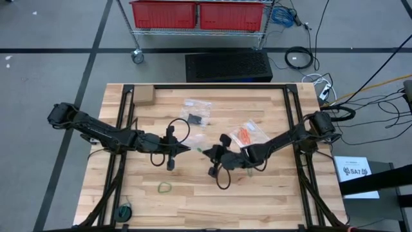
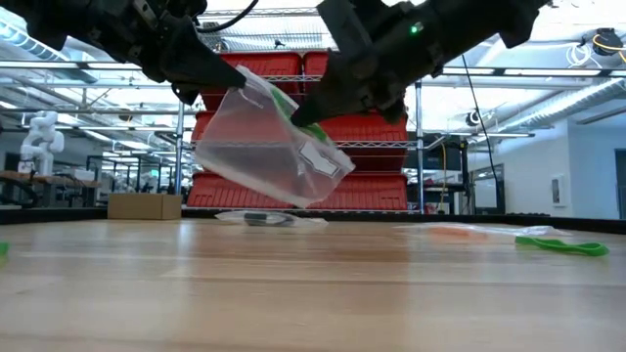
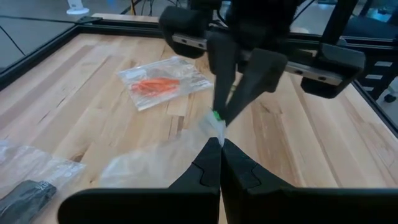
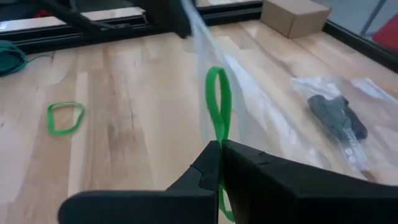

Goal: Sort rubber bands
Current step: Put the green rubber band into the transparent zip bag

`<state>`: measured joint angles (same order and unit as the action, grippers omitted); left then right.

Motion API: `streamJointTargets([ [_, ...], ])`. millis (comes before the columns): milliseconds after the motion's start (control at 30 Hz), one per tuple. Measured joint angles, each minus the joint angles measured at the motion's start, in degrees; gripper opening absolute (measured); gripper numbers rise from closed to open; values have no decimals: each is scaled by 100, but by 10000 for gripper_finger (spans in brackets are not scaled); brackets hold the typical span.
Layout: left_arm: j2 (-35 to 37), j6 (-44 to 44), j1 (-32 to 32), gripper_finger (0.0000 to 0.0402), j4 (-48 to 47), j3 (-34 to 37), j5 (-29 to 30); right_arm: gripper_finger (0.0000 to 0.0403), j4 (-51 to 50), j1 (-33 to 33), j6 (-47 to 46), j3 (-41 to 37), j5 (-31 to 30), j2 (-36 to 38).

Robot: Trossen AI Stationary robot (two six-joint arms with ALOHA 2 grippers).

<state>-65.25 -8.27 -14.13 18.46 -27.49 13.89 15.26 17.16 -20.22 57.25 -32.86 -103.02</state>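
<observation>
Above the table's middle, my left gripper (image 1: 188,149) and my right gripper (image 1: 206,152) meet tip to tip. The left one is shut on a clear zip bag (image 2: 274,147) that hangs between them. The right one (image 4: 219,146) is shut on a green rubber band (image 4: 216,99), which stands up against the bag's wall. A second green band (image 1: 165,187) lies flat on the wood nearer the front edge. Another green band (image 2: 562,246) lies on the table at the right of the low view. My left gripper pinches the bag's upper edge (image 3: 216,129) between its two shut fingers, coming from the table's left and slanting slightly down. The bag hangs tilted below the fingers, clear of the table. My right gripper pinches the green band's lower part (image 4: 219,142) between its shut fingers, coming from the table's right and slanting down. The loop rises past the fingertips against the bag's wall, clear of the table.
A bag with orange bands (image 1: 248,134) lies right of centre, and a bag with black bands (image 1: 196,118) toward the far side. A cardboard box (image 1: 143,95) sits at the far left. A coil of green cord (image 1: 123,209) lies at the front left corner.
</observation>
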Motion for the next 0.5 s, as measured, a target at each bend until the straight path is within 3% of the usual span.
streamJointTargets([
  [367, 0, -33, 0, 0, -144, 0, -18, 0, -207, -49, -268, 4, -20, 328],
  [500, 0, -35, 0, 0, -122, 0, -18, 5, -260, -135, -267, 4, 282, 328],
])
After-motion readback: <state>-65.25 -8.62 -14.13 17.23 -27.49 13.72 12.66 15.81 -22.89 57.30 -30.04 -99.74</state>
